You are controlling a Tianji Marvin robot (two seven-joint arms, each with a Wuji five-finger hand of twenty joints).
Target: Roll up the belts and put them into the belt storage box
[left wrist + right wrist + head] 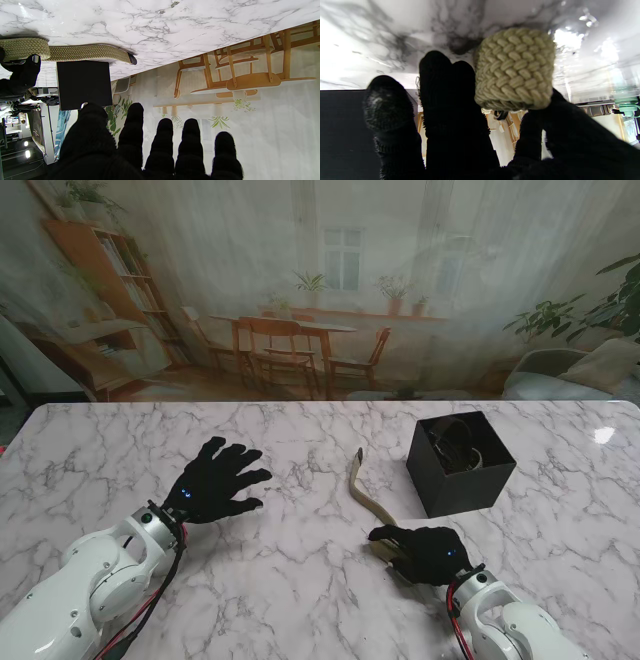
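My right hand (428, 552) is clenched around the rolled end of a woven, tan braided belt (362, 490) on the white marble table (300, 580), near my side. The right wrist view shows the coil (515, 70) pinched between thumb and fingers. The unrolled tail runs away from me toward the black square storage box (461, 463), its dark tip (132, 59) lying free on the marble, just left of the box. My left hand (218, 480) hovers well apart on the left, fingers spread, holding nothing.

As I judge it, the coil could spring loose if my pinch slackens, since the braid looks stiff and elastic. The tail could also drag sideways and wind crookedly, leaving a roll too wide for the box.

I count one belt on the table, one box, and something dark already curled inside it, seemingly another belt, though I cannot tell how many.
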